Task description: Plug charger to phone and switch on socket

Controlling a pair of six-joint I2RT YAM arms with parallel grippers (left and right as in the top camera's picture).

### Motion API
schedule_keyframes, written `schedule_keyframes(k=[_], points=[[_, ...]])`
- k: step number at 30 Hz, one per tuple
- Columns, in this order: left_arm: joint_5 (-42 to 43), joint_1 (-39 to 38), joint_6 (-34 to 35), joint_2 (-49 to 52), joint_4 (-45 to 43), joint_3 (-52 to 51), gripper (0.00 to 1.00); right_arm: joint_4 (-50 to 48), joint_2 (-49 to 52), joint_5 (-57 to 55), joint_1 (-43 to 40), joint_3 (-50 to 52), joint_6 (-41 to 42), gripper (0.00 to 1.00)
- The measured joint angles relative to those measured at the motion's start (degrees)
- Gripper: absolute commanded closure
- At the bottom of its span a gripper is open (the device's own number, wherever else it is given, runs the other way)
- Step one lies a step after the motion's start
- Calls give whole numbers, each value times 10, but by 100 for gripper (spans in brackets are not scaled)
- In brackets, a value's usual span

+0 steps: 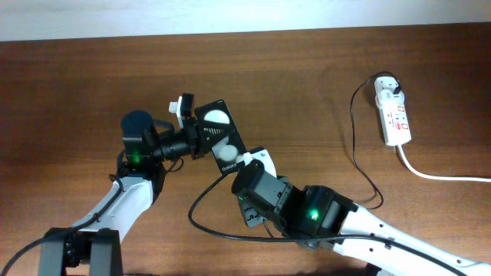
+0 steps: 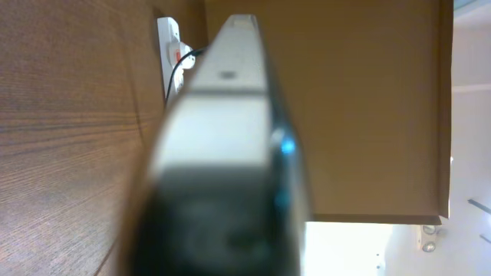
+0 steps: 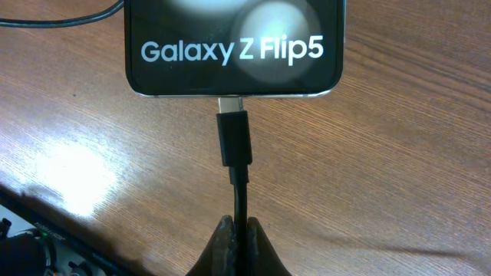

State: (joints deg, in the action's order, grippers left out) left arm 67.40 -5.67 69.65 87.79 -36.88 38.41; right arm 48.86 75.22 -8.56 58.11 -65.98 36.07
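Brown wooden table (image 1: 307,69) all round, and both arms meet left of centre. The left gripper (image 1: 188,130) is clamped on the phone (image 1: 219,134), holding it by its front and back faces with the lettered end turned toward the other arm. The right gripper (image 3: 236,245) has its fingers pressed together on the charger (image 3: 234,142), pinching the thin cable just behind the plug. In the right wrist view the plug sits at the phone's port, lined up, with a sliver of its metal tip showing. I'd judge it partly in but not fully seated. The cable trails across the table to the adapter (image 1: 390,88) in the socket (image 1: 395,115), which lies well apart at the far right. Whether its switch is on is too small to tell. I'd reckon that step is left to do, once the plug is pushed home.
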Motion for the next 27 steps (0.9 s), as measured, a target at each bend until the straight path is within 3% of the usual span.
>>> schedule_keyframes(k=[16,27], points=[[-4,7,-25,0,-3,0,100,-20,0,76,-45,0,2,94],[12,3,22,0,-2,0,100,-40,0,67,-45,0,1,92]])
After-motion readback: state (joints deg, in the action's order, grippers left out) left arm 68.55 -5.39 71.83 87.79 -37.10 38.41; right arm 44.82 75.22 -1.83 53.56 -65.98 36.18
